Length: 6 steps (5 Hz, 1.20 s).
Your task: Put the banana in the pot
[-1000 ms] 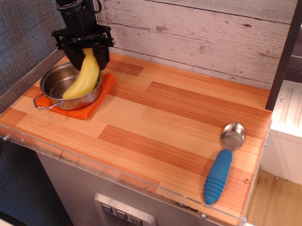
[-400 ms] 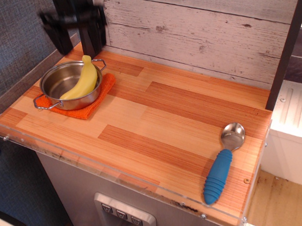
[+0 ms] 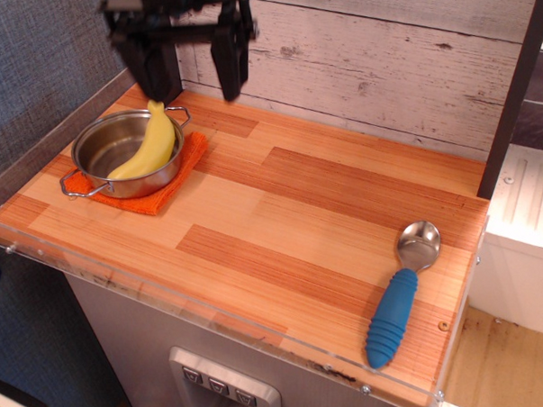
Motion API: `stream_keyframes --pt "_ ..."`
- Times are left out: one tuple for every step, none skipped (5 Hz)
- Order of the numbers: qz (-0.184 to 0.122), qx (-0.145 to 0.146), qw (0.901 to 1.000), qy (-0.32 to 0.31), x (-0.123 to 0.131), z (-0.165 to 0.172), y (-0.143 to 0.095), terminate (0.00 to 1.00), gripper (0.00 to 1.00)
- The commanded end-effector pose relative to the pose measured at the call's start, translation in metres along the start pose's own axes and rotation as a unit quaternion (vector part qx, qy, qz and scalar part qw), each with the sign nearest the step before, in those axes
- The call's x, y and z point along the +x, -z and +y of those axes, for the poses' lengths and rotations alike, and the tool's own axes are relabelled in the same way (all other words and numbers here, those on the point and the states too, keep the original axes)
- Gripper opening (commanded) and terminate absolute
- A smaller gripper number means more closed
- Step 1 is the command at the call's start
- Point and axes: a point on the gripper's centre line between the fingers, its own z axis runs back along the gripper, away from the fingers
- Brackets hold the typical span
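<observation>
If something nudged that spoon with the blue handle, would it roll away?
Probably not far: the spoon lies flat on the wooden counter, and its wide steel bowl should stop rolling. The thick ribbed handle looks grippy rather than slippery. It would likely slide or pivot.

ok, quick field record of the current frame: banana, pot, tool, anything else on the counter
banana: lying in the pot, one end propped on the far rim
pot: upright on an orange cloth, back left corner of the counter
tool: open, empty, raised above and behind the pot, touching nothing
spoon: blue handle, front right of the counter, far from the pot
counter: wooden top, clear strip on its front edge
task state: banana looks placed
</observation>
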Motion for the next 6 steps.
stream_keyframes --pt "0.006 0.004 0.9949 0.101 -0.022 -0.01 0.006 0.0 1.0" --pt "0.014 0.017 0.9879 0.153 -0.023 -0.009 0.011 0.0 1.0" --pt "0.014 0.033 0.9846 0.171 -0.027 -0.006 0.016 0.0 1.0" --pt "0.016 0.053 0.983 0.175 -0.031 -0.003 0.018 0.0 1.0" --pt "0.038 0.074 0.9818 0.17 -0.034 -0.002 0.017 0.0 1.0" --pt "0.038 0.074 0.9818 0.17 -0.034 -0.002 0.017 1.0 1.0"
